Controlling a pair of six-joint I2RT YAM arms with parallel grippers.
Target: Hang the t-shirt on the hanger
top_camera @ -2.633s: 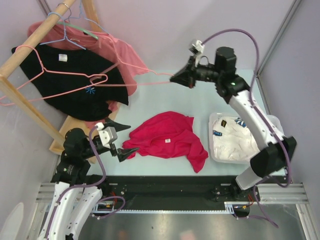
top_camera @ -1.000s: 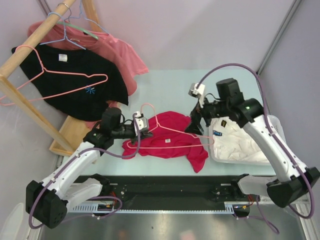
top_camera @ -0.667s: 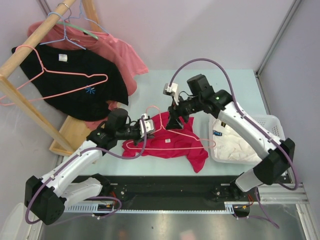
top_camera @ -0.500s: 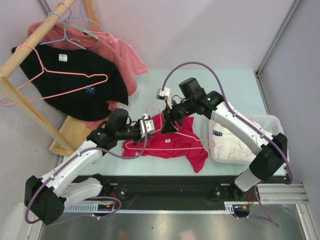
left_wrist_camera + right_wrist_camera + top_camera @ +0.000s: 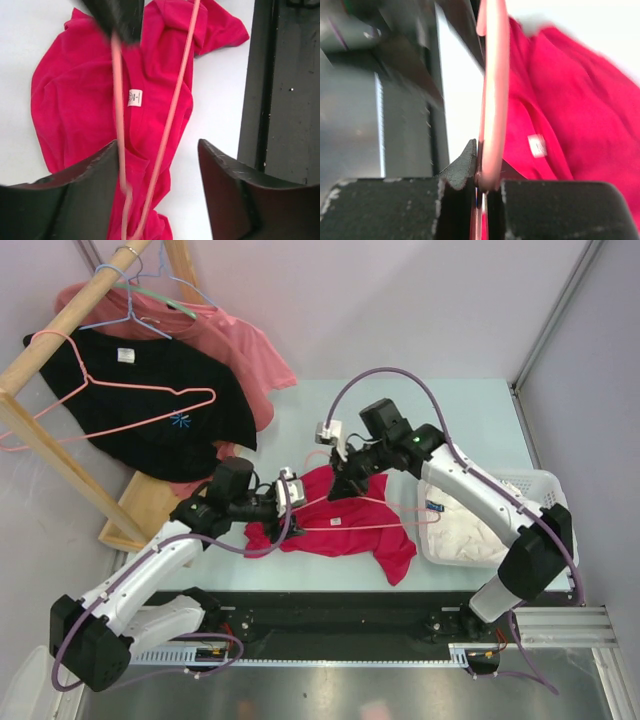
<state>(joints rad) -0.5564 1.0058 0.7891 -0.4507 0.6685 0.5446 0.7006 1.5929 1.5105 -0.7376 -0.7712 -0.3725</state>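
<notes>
The crimson t-shirt (image 5: 335, 525) lies crumpled on the table, its white neck label (image 5: 134, 97) facing up. The pink wire hanger (image 5: 395, 508) is held up above it. My right gripper (image 5: 338, 485) is shut on the hanger's wire (image 5: 492, 100) near the hook, and the wire is pinched between its jaws. My left gripper (image 5: 293, 496) hovers over the shirt's left side, open. Two of the hanger's wires (image 5: 169, 115) run between its fingers (image 5: 80, 200) without being clamped. The t-shirt (image 5: 570, 125) also fills the right of the right wrist view.
A white basket (image 5: 530, 485) of white cloth stands at the right. On the left, a wooden rack (image 5: 50, 455) carries a black t-shirt (image 5: 150, 415), a salmon t-shirt (image 5: 235, 350) and other hangers. A black rail (image 5: 330, 615) runs along the near edge.
My right gripper swung to the hanger's neck and shut on the wire. My left gripper, shut on the hanger before, has opened.
</notes>
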